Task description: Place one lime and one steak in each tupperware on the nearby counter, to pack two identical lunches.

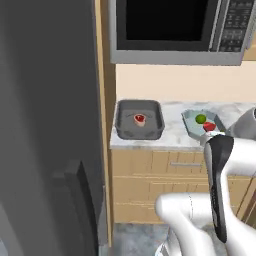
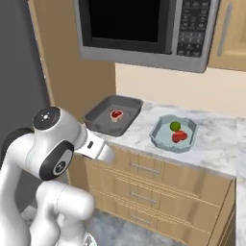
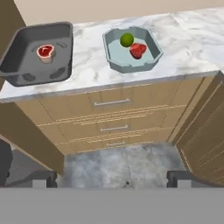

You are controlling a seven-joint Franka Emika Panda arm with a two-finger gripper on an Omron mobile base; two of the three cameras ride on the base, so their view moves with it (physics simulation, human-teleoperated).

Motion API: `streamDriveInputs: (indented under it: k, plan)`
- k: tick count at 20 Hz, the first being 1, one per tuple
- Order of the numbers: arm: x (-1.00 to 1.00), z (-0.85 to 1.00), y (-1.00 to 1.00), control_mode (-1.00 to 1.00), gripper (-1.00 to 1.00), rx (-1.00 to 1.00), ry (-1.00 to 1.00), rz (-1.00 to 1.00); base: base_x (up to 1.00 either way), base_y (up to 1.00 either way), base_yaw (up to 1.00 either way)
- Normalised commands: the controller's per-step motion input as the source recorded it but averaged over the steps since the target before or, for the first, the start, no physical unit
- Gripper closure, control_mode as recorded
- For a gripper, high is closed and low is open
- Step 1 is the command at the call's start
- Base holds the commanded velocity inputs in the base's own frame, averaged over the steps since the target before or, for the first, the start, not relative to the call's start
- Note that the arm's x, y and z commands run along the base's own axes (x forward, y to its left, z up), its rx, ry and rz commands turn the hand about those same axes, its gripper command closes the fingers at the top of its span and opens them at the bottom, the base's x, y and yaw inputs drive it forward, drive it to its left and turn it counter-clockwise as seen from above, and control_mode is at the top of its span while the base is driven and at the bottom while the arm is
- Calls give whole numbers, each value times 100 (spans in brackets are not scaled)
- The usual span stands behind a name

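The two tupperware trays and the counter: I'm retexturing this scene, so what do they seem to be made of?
Dark grey tray: looks like matte plastic or coated metal, with a flat, dull surface. Pale blue tray: probably plastic, evenly coloured and slightly glossy. Counter: polished marble-like stone, grey veins on white.

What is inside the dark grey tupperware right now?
The dark grey tupperware holds one steak, pale-rimmed with a red centre, lying near the middle of its floor. No lime is in it. The whole floor is visible from the hand view, with nothing covered.
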Motion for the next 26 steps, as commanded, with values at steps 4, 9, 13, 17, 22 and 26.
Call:
streamDriveInputs:
  k: [4, 9, 13, 17, 22, 26]
  plan:
    - [0, 0, 0, 100, -100, 0, 0, 0, -100, 0, -54]
    - [0, 0, 0, 100, -100, 0, 0, 0, -100, 43, -44]
    - [0, 0, 0, 100, -100, 0, 0, 0, -100, 59, -59]
    - [0, 0, 0, 100, -100, 0, 0, 0, -99, 65, -64]
    - [0, 0, 0, 100, -100, 0, 0, 0, -93, 69, -71]
    - [0, 0, 0, 100, -100, 0, 0, 0, -85, 81, -70]
